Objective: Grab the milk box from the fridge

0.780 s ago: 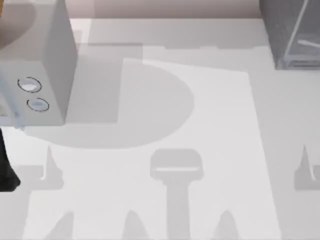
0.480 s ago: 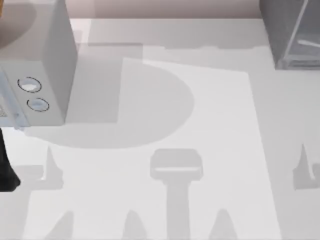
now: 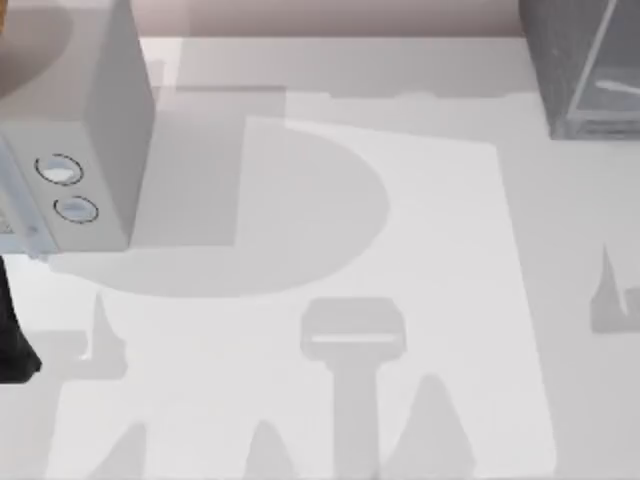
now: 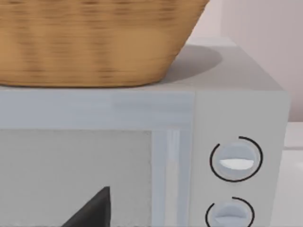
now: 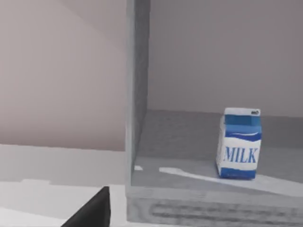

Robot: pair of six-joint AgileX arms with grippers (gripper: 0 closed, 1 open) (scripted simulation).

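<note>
Pale white table (image 3: 300, 200), crossed by soft grey shadows; pinkish wall along the far edge.

Far left of the table: light grey box (image 3: 90, 100) with two round dials (image 3: 58, 170) on its front, one above the other. No writing legible on it. From the left wrist view, a woven tan basket (image 4: 94, 42) sits on top of this box, and the dials sit beside a pale door panel.

Far right corner of the table: the fridge (image 3: 570, 60), dark grey, with thin light frame lines and a glassy panel.

The right wrist view looks into the fridge: grey floor, plain back wall, one upright side post. The milk box (image 5: 239, 144) stands upright on the fridge floor, set back from the front lip and well apart from the side post. Blue top and blue base strip, white face, "MILK" in blue capitals, a blue swoosh above the word. There is a small dark mark on the top ridge, too small to read.

Left arm (image 3: 12, 330): a dark shape at the table's left edge, in front of the dial box. Left gripper (image 4: 92, 210): a dark wedge close to that box's door panel.

Right gripper (image 5: 92, 210): a dark wedge low in its own view, outside the fridge, well apart from the milk box and touching nothing.

Cannot tell whether either gripper is spread or pressed together.
</note>
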